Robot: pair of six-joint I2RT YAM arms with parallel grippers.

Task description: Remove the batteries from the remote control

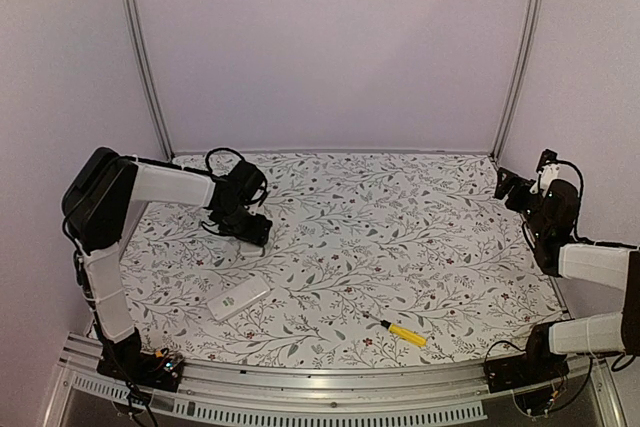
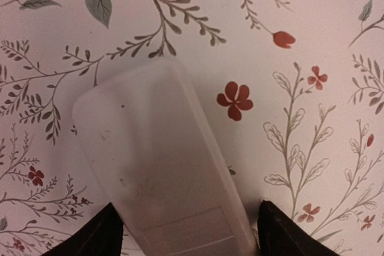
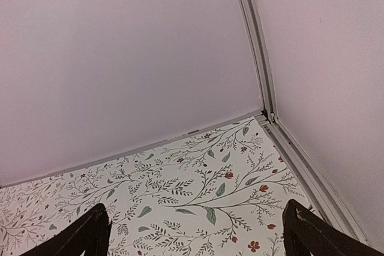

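Bending low, left gripper [image 1: 252, 231] straddles remote [image 2: 156, 166]

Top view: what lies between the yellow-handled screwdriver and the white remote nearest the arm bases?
Nothing. The top view shows only bare floral table cover between the screwdriver and the remote.

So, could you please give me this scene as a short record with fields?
left pincer: fingers on either side of a white casing lying flat on the table; grip unclear
right pincer: open, empty, raised by the table's right edge
remote: white, flat, near the left arm
screwdriver: yellow handle, near the front edge
batteries: none in view
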